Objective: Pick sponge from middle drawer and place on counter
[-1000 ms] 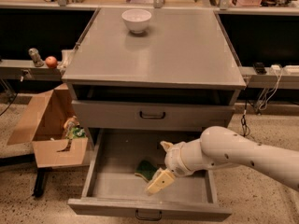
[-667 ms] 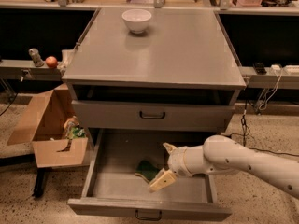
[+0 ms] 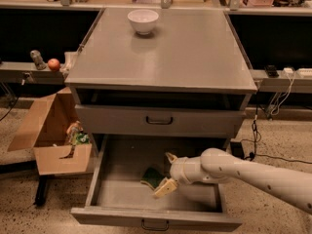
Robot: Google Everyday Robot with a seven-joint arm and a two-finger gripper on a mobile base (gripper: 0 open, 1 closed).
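Note:
The sponge [image 3: 151, 176], dark green with a yellow edge, lies on the floor of the open middle drawer [image 3: 114, 191], slightly left of its centre. My gripper [image 3: 167, 173] is inside the drawer just to the right of the sponge. It is open, with one finger [image 3: 165, 187] at the sponge's near side and the other behind it. The fingers are not shut on the sponge. The grey counter [image 3: 185, 52] tops the cabinet above.
A white bowl [image 3: 143, 20] stands at the back of the counter. The drawer above [image 3: 159, 121] is shut, with a black handle. An open cardboard box [image 3: 53, 135] with items sits on the floor to the left. Cables hang to the right of the cabinet.
My forearm has dropped lower. The gripper has come down by the sponge, and the sponge has not moved.

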